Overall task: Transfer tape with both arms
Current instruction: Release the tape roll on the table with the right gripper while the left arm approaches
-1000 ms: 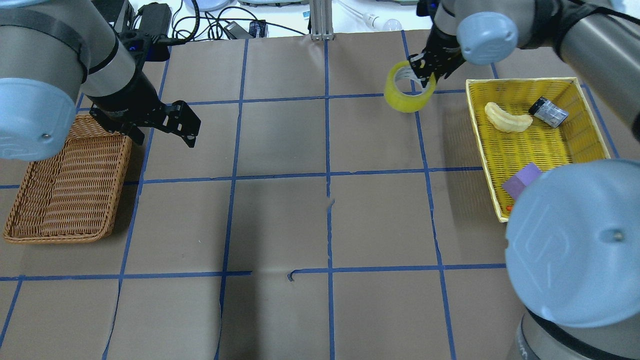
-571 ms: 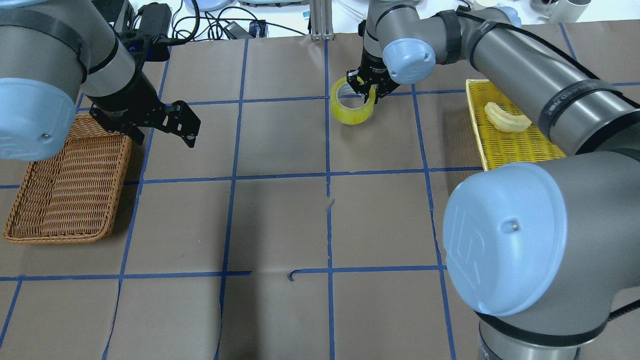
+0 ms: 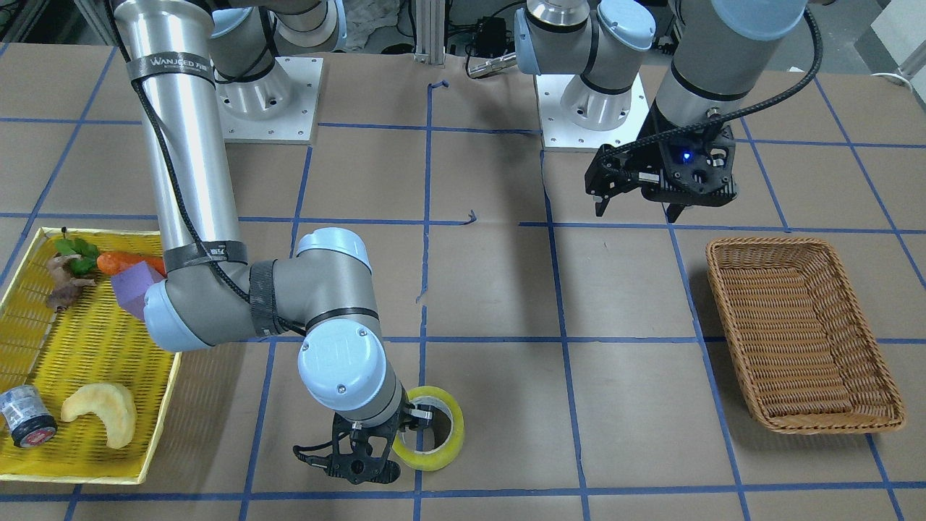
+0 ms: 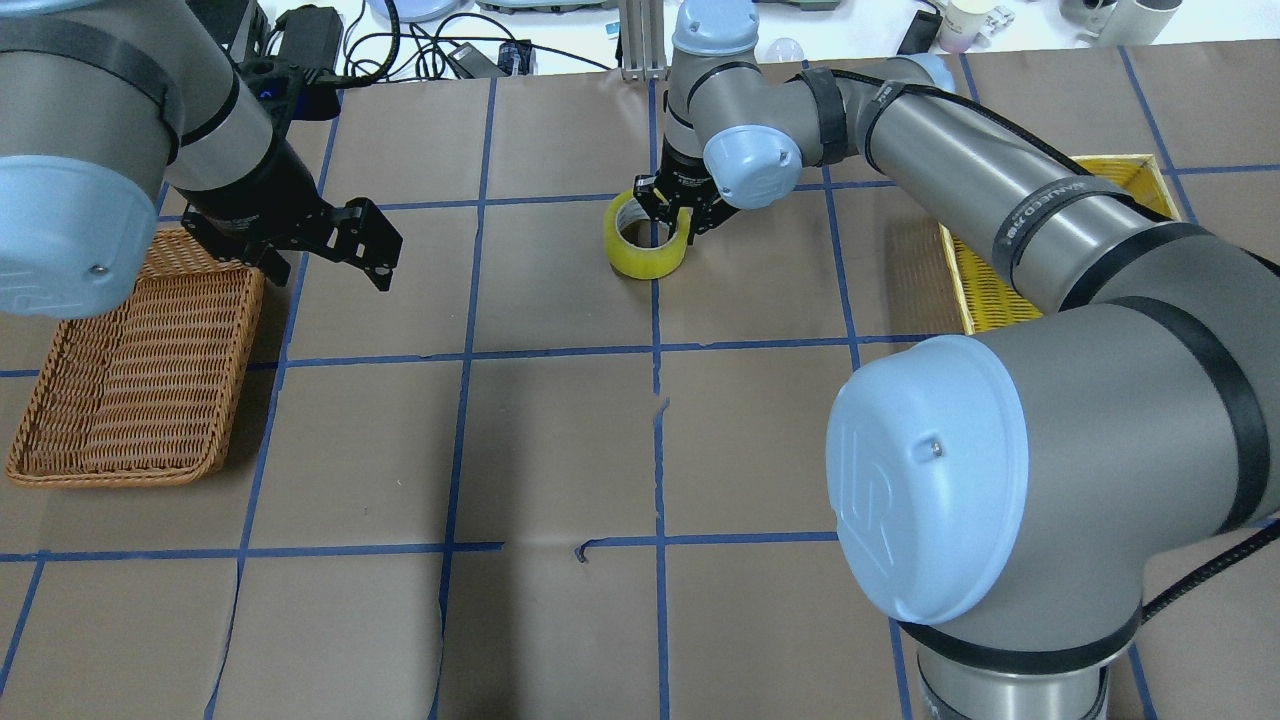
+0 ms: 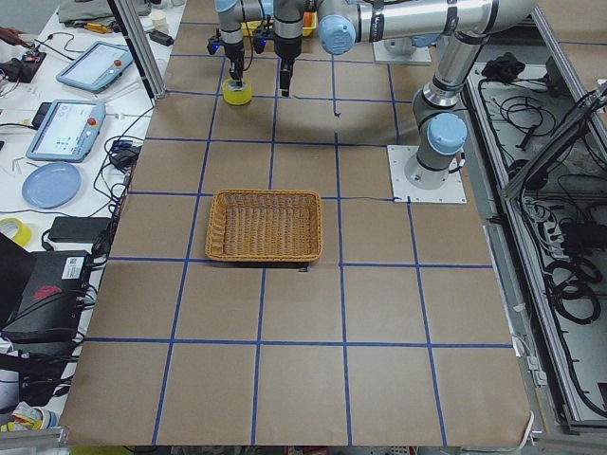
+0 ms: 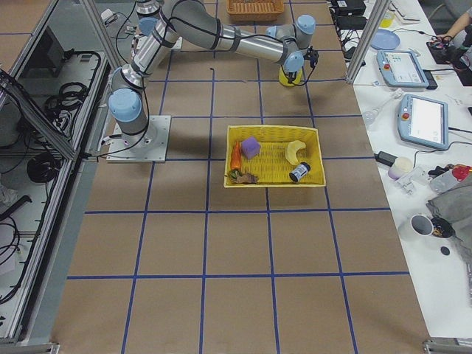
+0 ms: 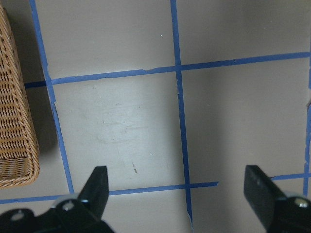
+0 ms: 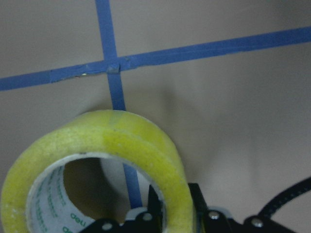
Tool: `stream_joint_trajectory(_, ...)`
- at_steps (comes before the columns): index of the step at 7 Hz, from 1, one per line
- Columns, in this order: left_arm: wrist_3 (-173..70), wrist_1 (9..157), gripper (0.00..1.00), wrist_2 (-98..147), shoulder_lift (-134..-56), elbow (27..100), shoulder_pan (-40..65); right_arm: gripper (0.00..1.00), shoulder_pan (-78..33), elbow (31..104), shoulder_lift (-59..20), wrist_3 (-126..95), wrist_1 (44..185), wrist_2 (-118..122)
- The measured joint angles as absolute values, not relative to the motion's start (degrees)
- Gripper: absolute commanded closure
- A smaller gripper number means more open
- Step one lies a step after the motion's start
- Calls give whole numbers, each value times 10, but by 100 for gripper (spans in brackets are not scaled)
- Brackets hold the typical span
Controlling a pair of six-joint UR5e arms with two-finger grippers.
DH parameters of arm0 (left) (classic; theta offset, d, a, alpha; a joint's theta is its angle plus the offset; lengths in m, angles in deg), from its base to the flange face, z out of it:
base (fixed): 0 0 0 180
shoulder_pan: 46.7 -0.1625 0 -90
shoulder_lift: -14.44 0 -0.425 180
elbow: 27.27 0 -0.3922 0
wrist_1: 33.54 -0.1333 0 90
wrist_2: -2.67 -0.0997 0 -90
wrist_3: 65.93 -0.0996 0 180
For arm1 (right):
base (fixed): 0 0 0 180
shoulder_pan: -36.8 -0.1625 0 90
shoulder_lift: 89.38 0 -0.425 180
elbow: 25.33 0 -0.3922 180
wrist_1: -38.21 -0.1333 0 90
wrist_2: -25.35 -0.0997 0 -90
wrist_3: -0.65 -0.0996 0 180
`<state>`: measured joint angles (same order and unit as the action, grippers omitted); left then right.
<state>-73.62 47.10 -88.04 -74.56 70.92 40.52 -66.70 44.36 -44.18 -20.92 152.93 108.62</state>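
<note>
Two fingers of the right gripper clamp the wall of the tape, one inside the whitish core, one outside the glossy, translucent yellow ring. The roll sits low at a blue grid line on the brown paper table. The left gripper hangs spread wide, holding nothing, beside the woven wicker basket. The yellow mesh tray carries a purple block, a carrot, a pale crescent and a silver-black cylinder.

Count: 2 silver-grey jointed arms; 2 black two-finger grippers; 1 translucent yellow ring-shaped tape roll; 1 brown wicker basket; 1 yellow mesh tray; purple block, orange carrot, pale crescent, red-ended cylinder, brown gnarled piece – 1 each
</note>
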Motion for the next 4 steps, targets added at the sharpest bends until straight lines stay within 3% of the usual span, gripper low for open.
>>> stream_joint_trajectory(1,-735,461,0,-881,-753,709,405,19,-668,444,-442,-210,1530,1078)
stream_joint_trajectory(4,-725,437,0,-879,-780,703,404,9,-668,445,-423,-213,1527,1076)
